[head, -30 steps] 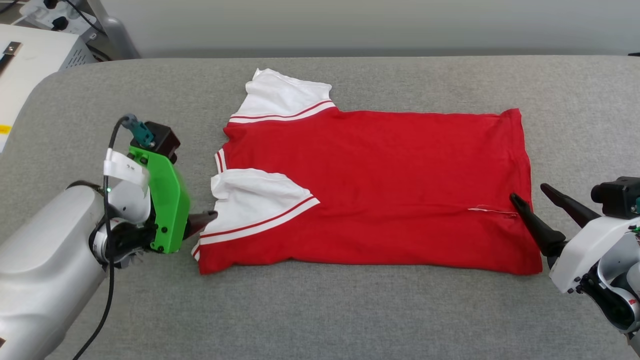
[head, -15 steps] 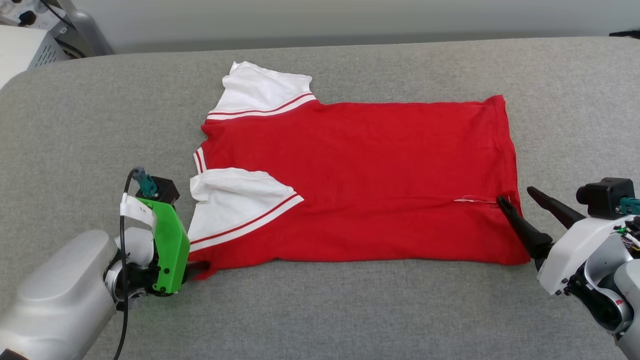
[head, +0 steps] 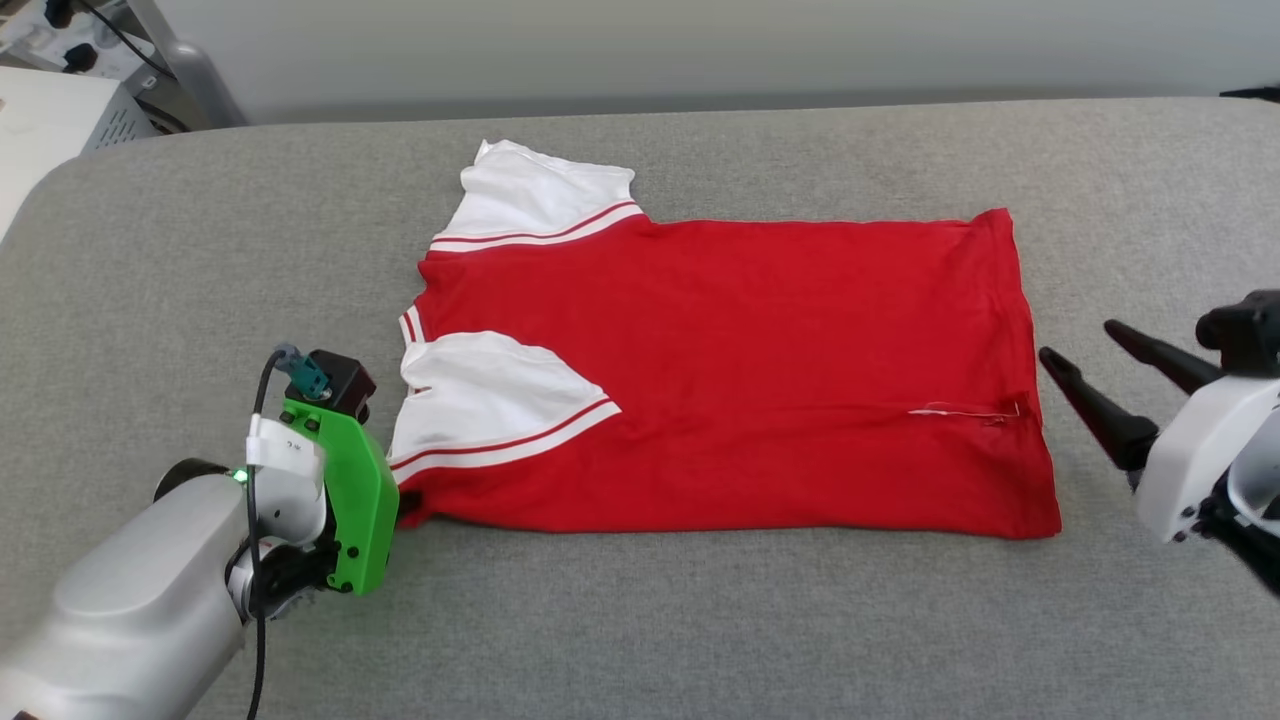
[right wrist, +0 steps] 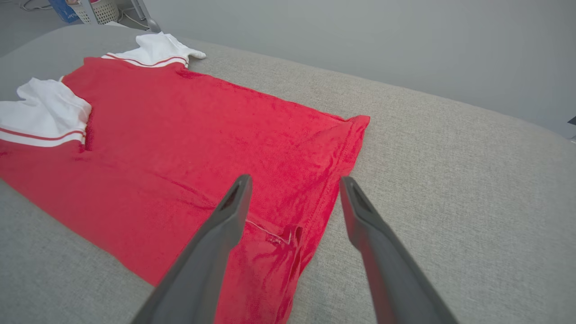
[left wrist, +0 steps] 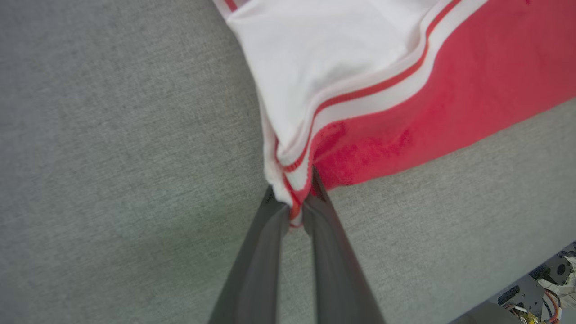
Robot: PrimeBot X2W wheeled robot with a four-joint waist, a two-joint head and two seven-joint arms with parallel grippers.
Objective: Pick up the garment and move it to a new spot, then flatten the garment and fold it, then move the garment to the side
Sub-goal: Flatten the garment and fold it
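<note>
Red jersey cloth, white at the sleeves: the garment lies spread flat on the grey padded surface, with its collar end toward our left arm and its hem toward our right. We judge it light, soft and limp. It will sag and drape from any single hold, and the woven padding under it looks likely to drag at the cloth and rumple it.

Our left gripper is clamped on the garment's near collar-end corner, where the striped trim of the near sleeve meets the red body. Our right gripper hangs just beside the garment's hem edge with its fingers spread, grasping nothing.

We judge the matching hold to be the near hem corner, close to the loose white thread. That hold must pinch through every layer there so that the lower ones do not slip free.

The near sleeve rests loose on top of the garment and may flop as the cloth lifts. A white equipment box with cables stands well beyond the garment's collar end, and we judge it no hindrance.
</note>
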